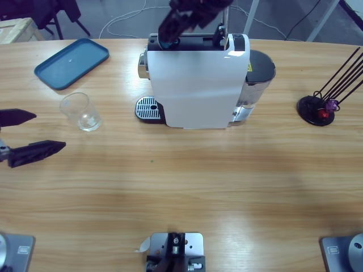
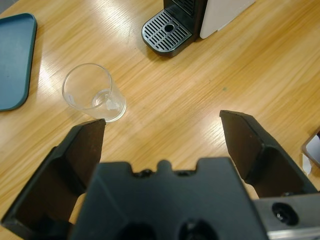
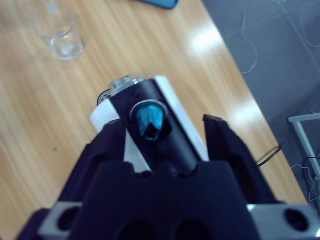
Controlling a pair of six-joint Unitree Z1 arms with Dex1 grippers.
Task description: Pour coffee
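A white coffee machine (image 1: 195,82) with a black top stands at the table's middle back, its drip tray (image 1: 148,108) toward the left. A blue capsule (image 3: 149,122) sits in the slot on top of the machine (image 3: 165,105). My right gripper (image 3: 165,125) hovers open over that slot, one jaw on each side of the black top; in the high view the right gripper (image 1: 182,21) hangs above the capsule (image 1: 167,41). An empty clear glass (image 1: 83,111) stands left of the drip tray. My left gripper (image 1: 50,131) is open at the left edge, just short of the glass (image 2: 94,93).
A blue tray (image 1: 72,62) lies at the back left, beyond the glass. A black capsule stand (image 1: 320,107) with thin rods and a few capsules is at the right. The machine's water tank (image 1: 258,72) bulges out on its right side.
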